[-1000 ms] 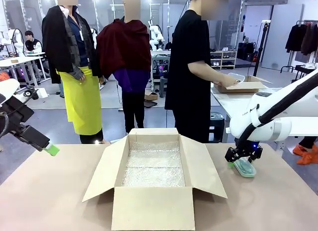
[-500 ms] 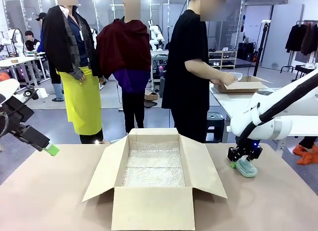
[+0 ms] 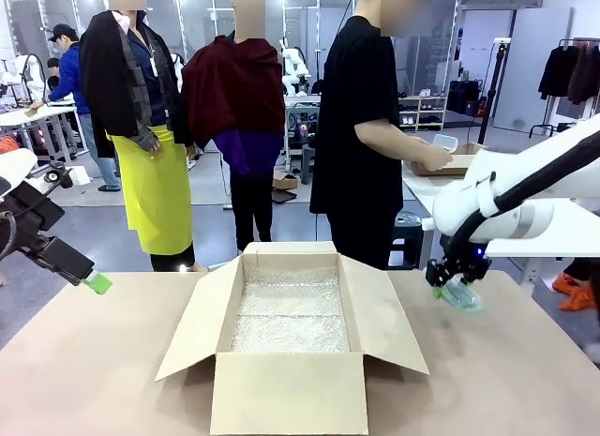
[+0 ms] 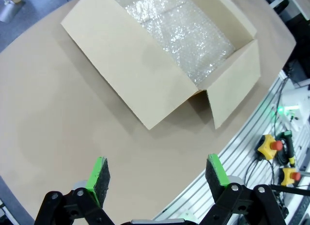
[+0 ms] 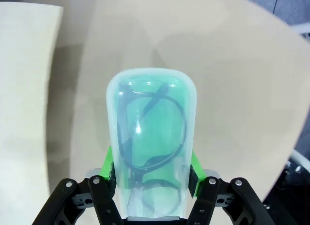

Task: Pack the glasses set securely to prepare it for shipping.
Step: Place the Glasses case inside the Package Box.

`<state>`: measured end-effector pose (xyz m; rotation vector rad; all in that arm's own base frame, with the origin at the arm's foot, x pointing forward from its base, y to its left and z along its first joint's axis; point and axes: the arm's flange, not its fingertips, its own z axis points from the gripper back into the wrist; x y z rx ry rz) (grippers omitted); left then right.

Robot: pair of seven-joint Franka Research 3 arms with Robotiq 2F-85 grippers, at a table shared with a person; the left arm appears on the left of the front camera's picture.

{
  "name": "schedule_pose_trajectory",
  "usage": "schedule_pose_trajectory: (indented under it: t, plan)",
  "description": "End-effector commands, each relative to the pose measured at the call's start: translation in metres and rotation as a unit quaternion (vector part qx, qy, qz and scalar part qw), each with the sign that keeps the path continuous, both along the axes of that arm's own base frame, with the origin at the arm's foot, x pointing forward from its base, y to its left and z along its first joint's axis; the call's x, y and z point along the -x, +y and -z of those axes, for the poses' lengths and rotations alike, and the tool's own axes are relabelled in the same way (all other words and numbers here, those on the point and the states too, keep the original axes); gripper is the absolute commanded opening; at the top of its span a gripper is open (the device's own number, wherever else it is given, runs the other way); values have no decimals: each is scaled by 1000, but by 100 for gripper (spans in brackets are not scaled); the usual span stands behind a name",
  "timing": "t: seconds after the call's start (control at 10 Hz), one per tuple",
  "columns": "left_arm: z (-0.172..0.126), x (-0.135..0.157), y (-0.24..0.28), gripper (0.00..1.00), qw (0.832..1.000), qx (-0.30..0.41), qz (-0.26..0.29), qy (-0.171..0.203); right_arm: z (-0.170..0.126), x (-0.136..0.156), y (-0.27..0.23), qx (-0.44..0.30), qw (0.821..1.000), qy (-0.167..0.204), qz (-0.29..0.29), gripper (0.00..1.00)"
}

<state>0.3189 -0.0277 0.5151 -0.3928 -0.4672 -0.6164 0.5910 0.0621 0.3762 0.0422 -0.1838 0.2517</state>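
Right gripper (image 3: 450, 280): its jaws are closed on the small mint green glasses case with a clear lid (image 5: 151, 133), one green pad on each long side.
Where the case is: in the air just above the brown table (image 3: 525, 380), to the right of the box, well apart from it.
Why held so: I think gripping the long sides keeps the case from slipping on its way to the box.
Inside the case: one pair of dark-framed glasses (image 5: 157, 133).
Left gripper (image 4: 157, 172): jaws wide apart and holding nothing, up in the air off to the left, out of the way.
Open brown cardboard box (image 3: 286, 394): flaps folded out so things can go in from above.
Bubble wrap (image 3: 291, 314): lines the bottom, likely to keep the cases safe.
Count: one green case, one box, two grippers.
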Motion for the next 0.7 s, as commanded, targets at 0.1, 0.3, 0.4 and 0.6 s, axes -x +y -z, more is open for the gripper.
schedule_pose_trajectory:
  t: [0.1, 0.3, 0.4, 0.6]
  plan:
    - [-1, -2, 1, 100, 1000, 5, 3, -6, -85, 31, 32, 18, 995, -30, -94, 24]
    - [-1, -2, 1, 100, 1000, 5, 3, -6, -125, 42, 75, 39, 985, -66, -155, 24]
    - [-1, -2, 1, 100, 1000, 5, 3, -6, -141, 48, 106, 40, 971, -72, -222, 24]
    - [-1, -2, 1, 100, 1000, 5, 3, -6, -151, 53, 166, 52, 932, -64, -352, 24]
